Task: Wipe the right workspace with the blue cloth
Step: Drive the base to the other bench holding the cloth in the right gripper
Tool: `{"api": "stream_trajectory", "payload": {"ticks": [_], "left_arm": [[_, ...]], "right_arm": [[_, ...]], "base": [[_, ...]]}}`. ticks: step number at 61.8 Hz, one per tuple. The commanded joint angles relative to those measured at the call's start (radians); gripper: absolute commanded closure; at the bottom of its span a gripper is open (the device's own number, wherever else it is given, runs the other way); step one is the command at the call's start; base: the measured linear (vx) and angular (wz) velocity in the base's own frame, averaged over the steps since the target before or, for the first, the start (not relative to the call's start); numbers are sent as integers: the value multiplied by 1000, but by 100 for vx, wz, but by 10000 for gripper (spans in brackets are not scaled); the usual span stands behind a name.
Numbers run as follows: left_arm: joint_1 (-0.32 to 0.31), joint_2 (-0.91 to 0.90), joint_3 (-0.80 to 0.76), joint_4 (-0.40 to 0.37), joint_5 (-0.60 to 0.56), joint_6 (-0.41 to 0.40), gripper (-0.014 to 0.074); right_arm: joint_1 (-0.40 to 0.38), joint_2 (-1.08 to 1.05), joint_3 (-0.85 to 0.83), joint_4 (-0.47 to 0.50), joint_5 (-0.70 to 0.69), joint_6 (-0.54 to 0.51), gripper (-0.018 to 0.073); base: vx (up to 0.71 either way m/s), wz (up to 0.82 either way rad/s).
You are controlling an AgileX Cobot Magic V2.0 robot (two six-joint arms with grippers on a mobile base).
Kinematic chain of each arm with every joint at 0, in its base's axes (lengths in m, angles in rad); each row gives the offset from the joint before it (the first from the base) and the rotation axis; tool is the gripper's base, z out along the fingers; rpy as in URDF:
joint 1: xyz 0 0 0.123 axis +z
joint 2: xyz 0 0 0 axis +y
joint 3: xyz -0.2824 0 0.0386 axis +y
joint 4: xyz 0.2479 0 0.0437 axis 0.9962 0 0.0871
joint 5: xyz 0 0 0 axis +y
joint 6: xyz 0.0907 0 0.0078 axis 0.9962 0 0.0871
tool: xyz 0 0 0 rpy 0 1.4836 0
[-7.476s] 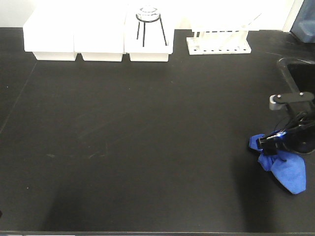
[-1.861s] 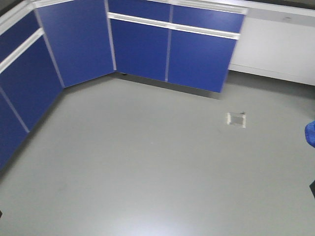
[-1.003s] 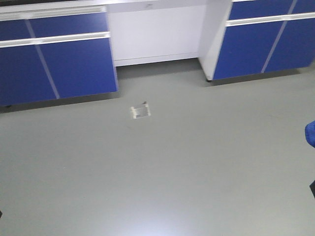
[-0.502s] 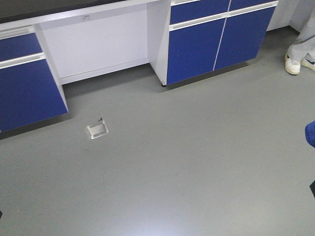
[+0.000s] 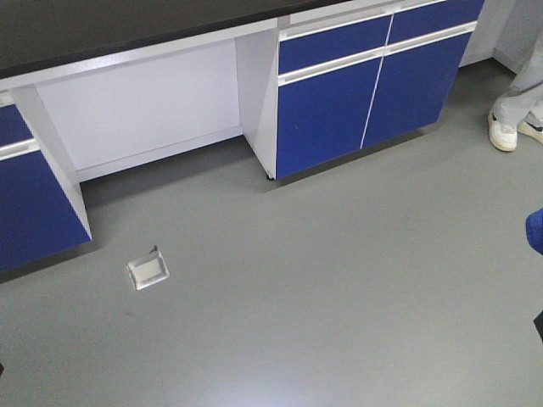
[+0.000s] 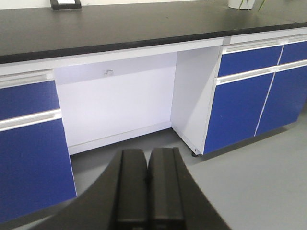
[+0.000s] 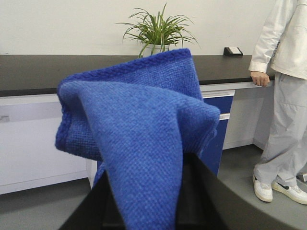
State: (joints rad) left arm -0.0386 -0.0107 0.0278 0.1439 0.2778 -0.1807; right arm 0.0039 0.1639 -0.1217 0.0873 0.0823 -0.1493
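The blue cloth hangs bunched in my right gripper, whose jaws are shut on it; the cloth hides the fingertips. A sliver of the cloth shows at the right edge of the front view. The right workspace is a long black benchtop across the room, also in the left wrist view and at the top of the front view. A small black box with a white label sits on it. My left gripper is shut and empty, held above the floor.
Blue cabinet doors and a white knee recess stand under the benchtop. A potted plant sits on it. A person in white stands at its right end, shoes on the grey floor. A floor socket box lies left.
The front view has left the bench with the white bins and swung across the floor; the cabinets and floor box slide left and down. The cloth stays in the right gripper.
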Motion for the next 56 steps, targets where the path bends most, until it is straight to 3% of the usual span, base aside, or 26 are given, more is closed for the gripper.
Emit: {"api": "stream_trajectory", "payload": {"ticks": [1, 56], "left_arm": [[-7, -16, 30, 1, -79, -8, 602], [-7, -16, 30, 1, -79, -8, 602]], "right_arm": [[-1, 18, -26, 0, -90, -3, 562], [-1, 18, -26, 0, -90, -3, 562]], "base": [[40, 1], [41, 0]]}}
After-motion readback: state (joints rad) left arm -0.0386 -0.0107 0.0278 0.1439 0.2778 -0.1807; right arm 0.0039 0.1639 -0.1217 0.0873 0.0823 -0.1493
